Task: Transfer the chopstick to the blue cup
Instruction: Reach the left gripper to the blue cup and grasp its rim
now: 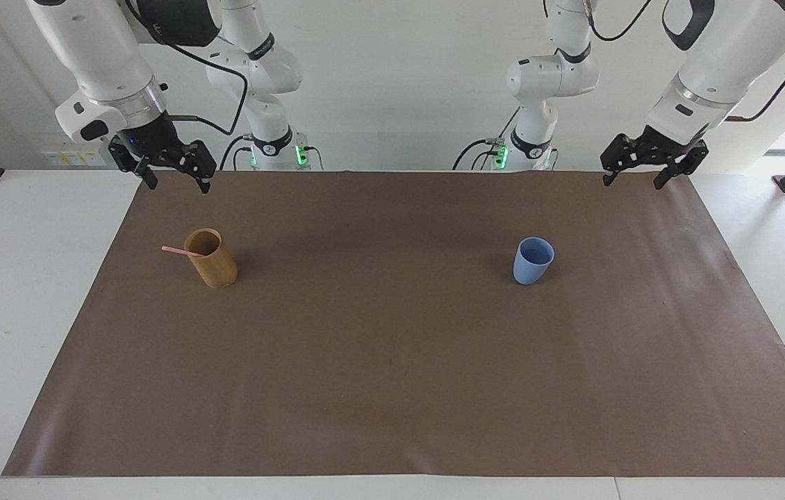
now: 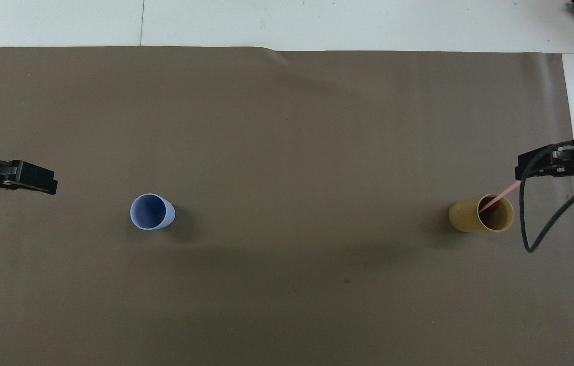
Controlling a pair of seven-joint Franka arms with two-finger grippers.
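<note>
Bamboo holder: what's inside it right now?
One pink chopstick leans in the bamboo holder, its upper end sticking out over the rim. Its lower end is hidden by the wall; nothing else shows inside.
</note>
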